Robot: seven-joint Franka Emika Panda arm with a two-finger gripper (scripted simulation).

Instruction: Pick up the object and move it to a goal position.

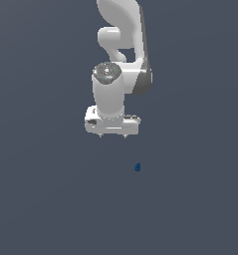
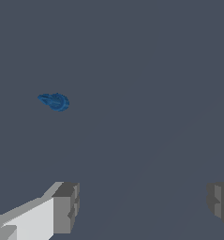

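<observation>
Two grey fingertip pads [image 2: 65, 207] fill the near edge of the wrist view, set far apart with bare floor between them, so the gripper [image 2: 141, 206] stands wide open and has hold of nothing. Beyond them the object [image 2: 54, 101], a small dark blue blob flattened and drawn to a point at one end, lies on the floor [image 2: 146, 84], outside the gap between the pads and off toward the white-backed one. In the exterior view the gripper [image 1: 112, 135] hangs from the white arm [image 1: 119, 50] with its two short tips pointing down, and the object [image 1: 137, 167] sits lower in the picture and toward the exterior view's right, apart from the tips. Plain slate-grey floor [image 1: 41, 199] runs unbroken to every edge of both views.
</observation>
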